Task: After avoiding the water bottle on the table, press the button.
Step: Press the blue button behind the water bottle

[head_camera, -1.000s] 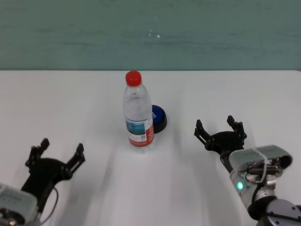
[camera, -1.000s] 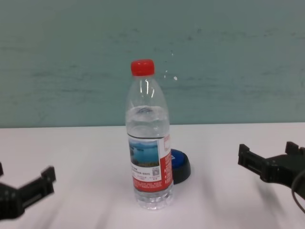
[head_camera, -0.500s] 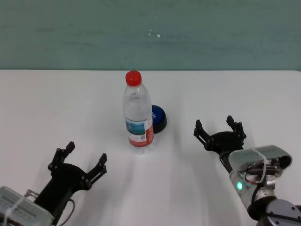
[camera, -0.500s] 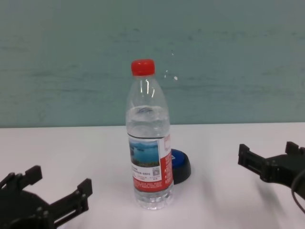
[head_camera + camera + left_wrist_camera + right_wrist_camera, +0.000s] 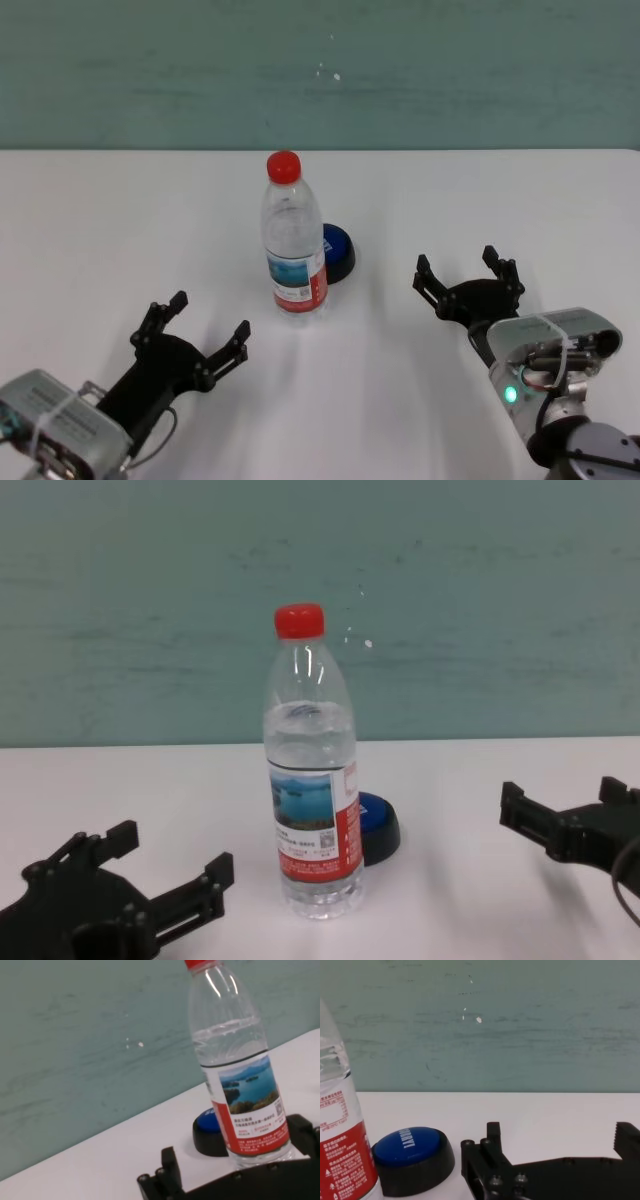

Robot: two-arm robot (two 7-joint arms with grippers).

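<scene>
the left gripper (image 5: 195,335), fingers spread, has moved closer to the upright bottle (image 5: 294,240); right gripper (image 5: 468,276) unchanged, spread. blue button (image 5: 336,251) sits just behind the bottle.

Water bottle (image 5: 295,245): clear plastic, red screw cap; label carries a blue lake picture with dark green hills, a red band beside and below it, small white print on the red. Button (image 5: 336,250): blue domed top with white lettering, black base. Table (image 5: 120,230): plain white. Wall (image 5: 320,70) behind: dull teal-green with faint horizontal streaks and a few white specks. Left gripper (image 5: 195,336) and right gripper (image 5: 468,276): black fingers on silver-grey wrist housings; a green light glows on the right one.
</scene>
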